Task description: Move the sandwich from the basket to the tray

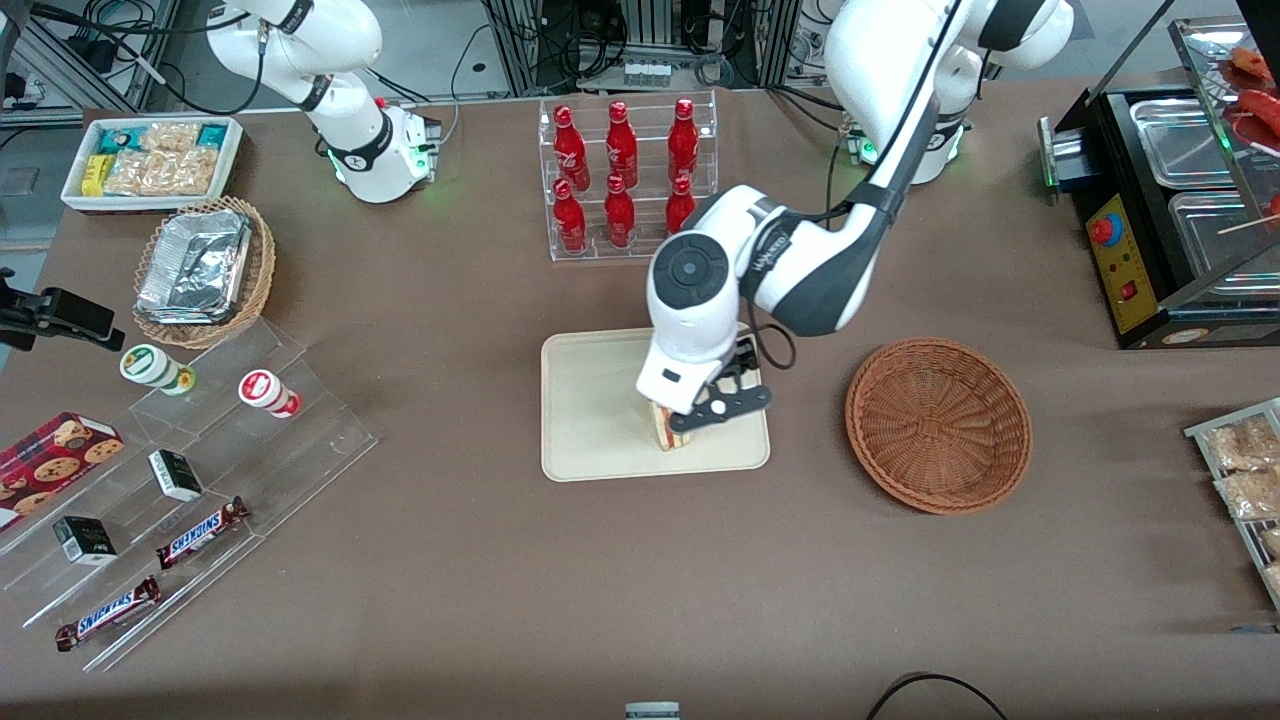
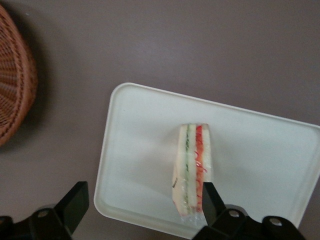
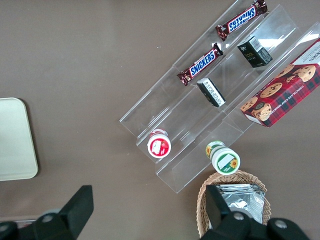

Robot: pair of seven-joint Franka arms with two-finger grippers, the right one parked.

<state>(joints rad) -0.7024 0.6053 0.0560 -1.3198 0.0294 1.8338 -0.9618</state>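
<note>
— Bench (image 1: pixel 500 600) first: the basket (image 1: pixel 938 425) sits empty, and the tray (image 1: pixel 600 420) carries the sandwich (image 1: pixel 668 430), right?

— Yes, standing near the tray's middle, directly under the end effector (image 1: pixel 712 412).

— Gripped?

— No. The wrist view shows fingers (image 2: pixel 211 200) spread wide, one just beside the wedge, its long axis between them; the front view hides that.

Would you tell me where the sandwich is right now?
The sandwich stands on the tray, near its middle, with the open gripper directly over it. The basket beside the tray is empty.
</note>
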